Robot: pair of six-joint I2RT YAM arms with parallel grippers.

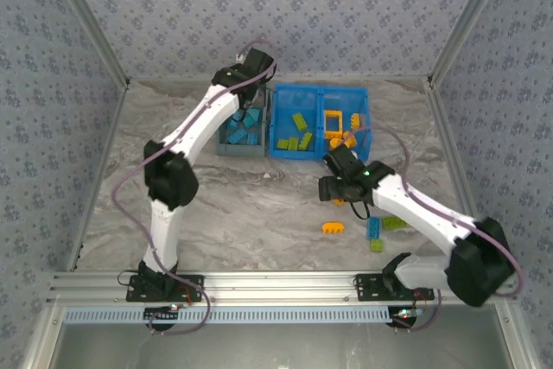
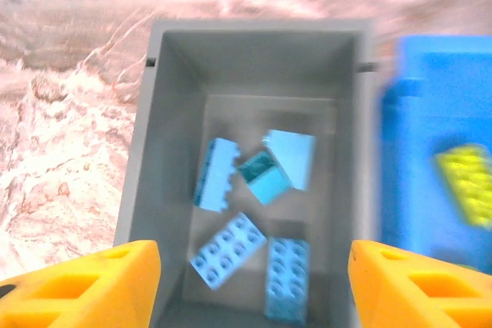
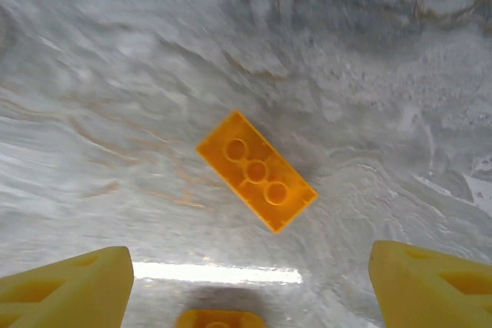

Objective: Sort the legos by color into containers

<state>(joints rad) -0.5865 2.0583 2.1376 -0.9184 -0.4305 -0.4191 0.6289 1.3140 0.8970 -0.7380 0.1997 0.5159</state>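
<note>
My left gripper (image 1: 256,92) hangs open over the grey bin (image 2: 165,113), and nothing sits between its orange fingers (image 2: 84,286). Several blue legos (image 2: 227,250) lie loose on the bin's floor. To its right stands the blue bin (image 1: 320,92), with green legos (image 1: 298,131) in the left compartment and orange ones (image 1: 337,123) in the right. My right gripper (image 3: 250,289) is open above the table, its jaws wide apart. An orange lego (image 3: 256,170) lies studs-down on the marble just ahead of it. In the top view the right gripper (image 1: 335,186) sits in front of the blue bin.
Loose legos rest on the table near the right arm: an orange one (image 1: 333,227), a blue one (image 1: 373,227) and green ones (image 1: 393,222). A small orange piece (image 3: 217,319) shows at the bottom edge of the right wrist view. Patterned walls enclose the table.
</note>
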